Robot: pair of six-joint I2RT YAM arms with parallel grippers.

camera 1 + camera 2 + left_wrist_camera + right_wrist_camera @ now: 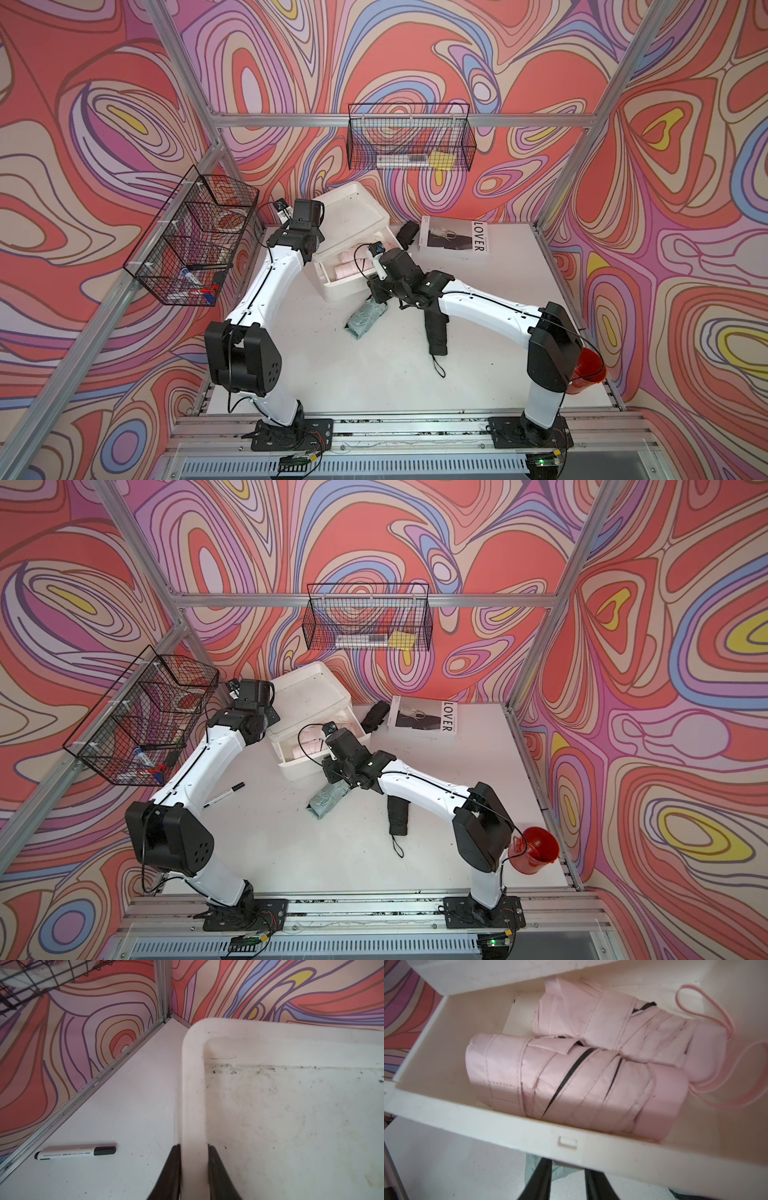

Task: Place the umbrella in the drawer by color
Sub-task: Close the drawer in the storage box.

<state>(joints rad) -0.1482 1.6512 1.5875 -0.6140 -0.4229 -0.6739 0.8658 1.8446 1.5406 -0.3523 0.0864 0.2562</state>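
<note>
A white drawer unit stands at the back left, its upper drawer pulled out. Two folded pink umbrellas lie side by side in the drawer. A pale green umbrella lies on the table in front of it, and a black umbrella lies further right. My left gripper is shut on the unit's top rim. My right gripper sits low at the drawer's front, above the green umbrella. Its fingers stand apart, and the front panel hides their tips.
Another black umbrella lies behind the drawer beside a book. A marker lies near the left arm, and a red bucket stands at the front right. Wire baskets hang on the walls.
</note>
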